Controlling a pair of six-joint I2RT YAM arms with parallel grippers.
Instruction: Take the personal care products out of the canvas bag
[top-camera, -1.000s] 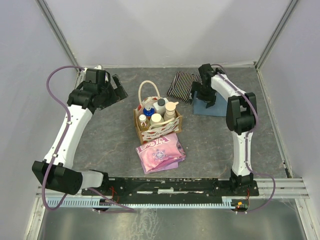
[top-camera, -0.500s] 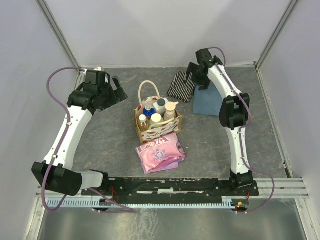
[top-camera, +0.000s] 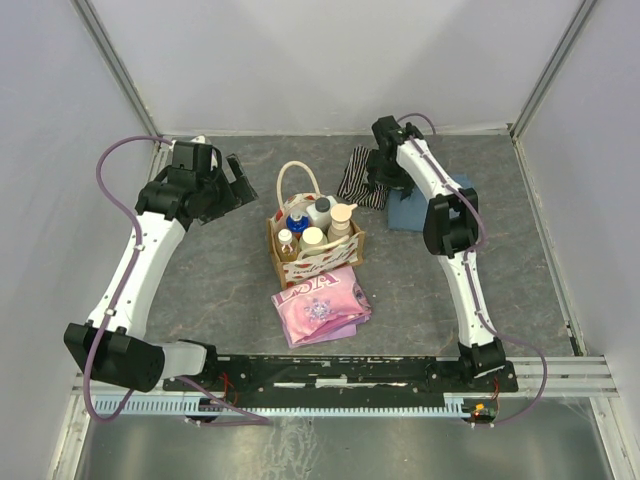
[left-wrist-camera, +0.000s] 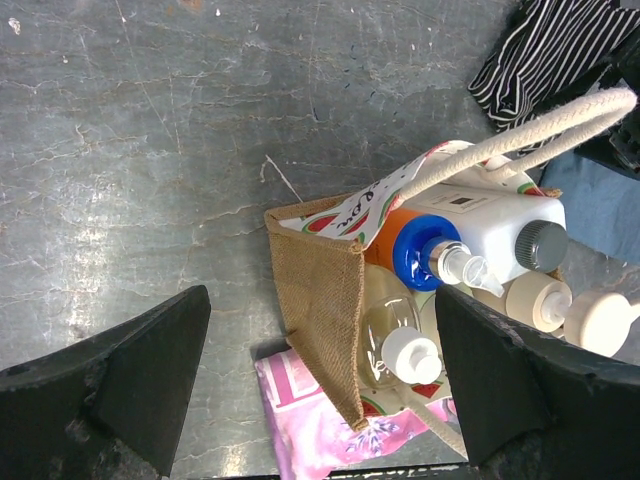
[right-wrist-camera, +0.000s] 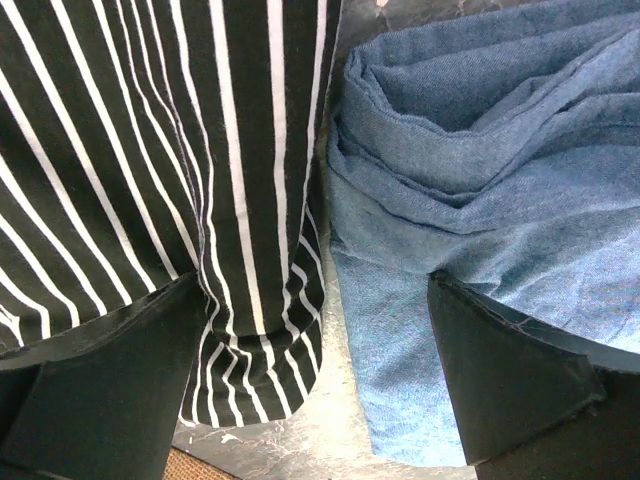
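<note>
The canvas bag (top-camera: 322, 263) stands mid-table with its looped handle (top-camera: 296, 175) upright. Several personal care products stand in it: a white bottle with a grey cap (top-camera: 320, 210), a beige pump bottle (top-camera: 341, 220), an orange bottle with a blue pump (top-camera: 297, 222) and a small amber bottle (top-camera: 287, 240). My left gripper (top-camera: 237, 180) hovers open to the bag's left, apart from it. Its wrist view looks down on the bag's side wall (left-wrist-camera: 320, 300), the blue pump (left-wrist-camera: 425, 255) and a clear white-capped bottle (left-wrist-camera: 395, 340). My right gripper (top-camera: 376, 186) is down, open, on two cloths at the back.
A striped black-and-white cloth (top-camera: 355, 172) (right-wrist-camera: 150, 150) and a folded blue cloth (top-camera: 412, 212) (right-wrist-camera: 480, 180) lie side by side behind the bag. A pink folded cloth (top-camera: 320, 305) (left-wrist-camera: 310, 420) lies against the bag's near side. Grey walls enclose the table.
My right arm has swung left, from above the blue cloth down to the seam between the striped and blue cloths. The left arm and the bag have not moved.
</note>
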